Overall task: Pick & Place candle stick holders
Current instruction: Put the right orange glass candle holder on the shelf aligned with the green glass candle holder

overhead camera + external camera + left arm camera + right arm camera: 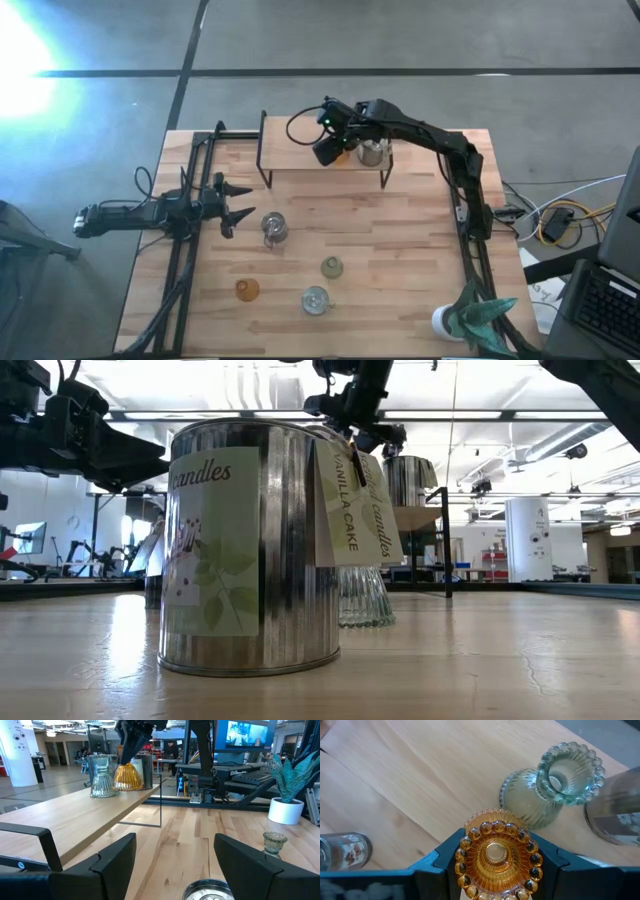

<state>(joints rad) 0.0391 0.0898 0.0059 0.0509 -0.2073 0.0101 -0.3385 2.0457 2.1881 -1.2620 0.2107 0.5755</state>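
My right gripper (495,862) reaches over the raised wooden shelf (300,150) at the table's far side and is shut on an amber holder (495,855). A pale green holder (555,790) and a silvery tin (373,152) stand on the shelf beside it. On the table stand a silvery jar (273,228), a pale green holder (331,266), an amber holder (247,290) and a silvery tin (315,299). My left gripper (242,202) is open and empty at the table's left, just left of the silvery jar (210,891). My right gripper pinches the amber holder between its two fingers, just under its beaded top rim (466,851). The fingers come from above, pointing down. The holder is upright, with its foot (127,785) at the shelf top; whether it rests there I cannot tell.
A white pot with a teal plant (465,318) stands at the near right corner. The shelf's thin black legs (264,165) stand on the table. In the low view a labelled tin (250,550) fills the near ground, with a glass holder (365,598) behind it.
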